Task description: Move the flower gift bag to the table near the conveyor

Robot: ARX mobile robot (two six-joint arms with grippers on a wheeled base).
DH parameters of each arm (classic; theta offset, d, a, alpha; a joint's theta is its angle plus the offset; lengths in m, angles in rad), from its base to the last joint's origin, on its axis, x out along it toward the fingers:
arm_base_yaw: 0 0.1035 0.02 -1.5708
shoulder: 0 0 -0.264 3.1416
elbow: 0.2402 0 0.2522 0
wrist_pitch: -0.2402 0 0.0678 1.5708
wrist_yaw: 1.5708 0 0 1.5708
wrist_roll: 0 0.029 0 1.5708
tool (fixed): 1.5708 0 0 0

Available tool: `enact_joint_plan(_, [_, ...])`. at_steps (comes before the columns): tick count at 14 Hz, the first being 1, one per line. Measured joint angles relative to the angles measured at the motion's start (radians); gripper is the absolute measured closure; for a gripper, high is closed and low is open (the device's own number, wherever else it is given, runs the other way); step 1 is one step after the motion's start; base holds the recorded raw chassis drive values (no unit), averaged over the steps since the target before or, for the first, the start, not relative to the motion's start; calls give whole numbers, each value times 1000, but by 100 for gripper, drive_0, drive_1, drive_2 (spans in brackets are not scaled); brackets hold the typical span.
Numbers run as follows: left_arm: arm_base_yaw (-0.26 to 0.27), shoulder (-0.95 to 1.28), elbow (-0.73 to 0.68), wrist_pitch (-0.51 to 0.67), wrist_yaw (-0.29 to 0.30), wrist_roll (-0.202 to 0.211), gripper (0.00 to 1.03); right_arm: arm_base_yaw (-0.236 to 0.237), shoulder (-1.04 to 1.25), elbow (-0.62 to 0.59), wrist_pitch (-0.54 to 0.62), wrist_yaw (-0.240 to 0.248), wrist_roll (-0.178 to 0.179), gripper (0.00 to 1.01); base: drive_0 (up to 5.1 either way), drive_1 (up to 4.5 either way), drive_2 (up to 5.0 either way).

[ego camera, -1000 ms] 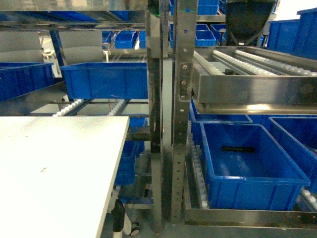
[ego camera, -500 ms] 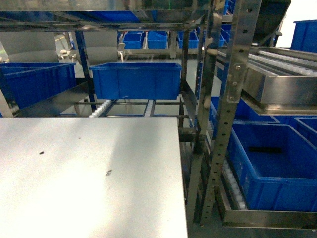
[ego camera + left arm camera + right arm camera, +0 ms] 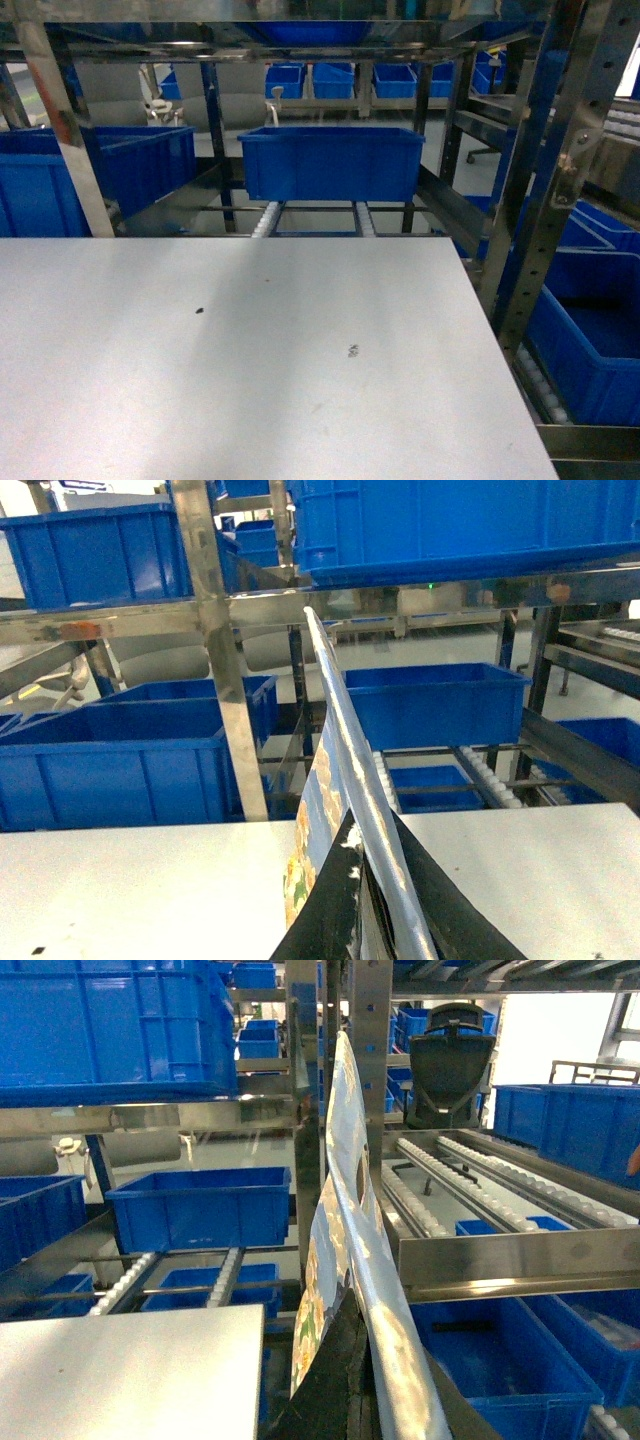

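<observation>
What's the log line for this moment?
left gripper: shut on bag | right gripper: shut on bag | bag: not yet on table | table: ahead, before conveyor

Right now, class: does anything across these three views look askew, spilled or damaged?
Nothing spilled or broken. Only small dark specks mark the matte white tabletop. The glossy flower-printed gift bag, seen edge-on in each wrist view, leans and bows rather than hanging straight.

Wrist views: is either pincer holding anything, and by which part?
Each shows the glossy flower gift bag edge-on, rising from the dark pincer at its lower edge. The exact grip point is hidden.
</observation>
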Motion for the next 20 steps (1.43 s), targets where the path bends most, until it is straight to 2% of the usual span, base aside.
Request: enact_joint_plan(20, [0, 0, 0, 0, 0, 0, 99, 0, 0, 0, 0, 0, 0, 99, -499, 243, 243])
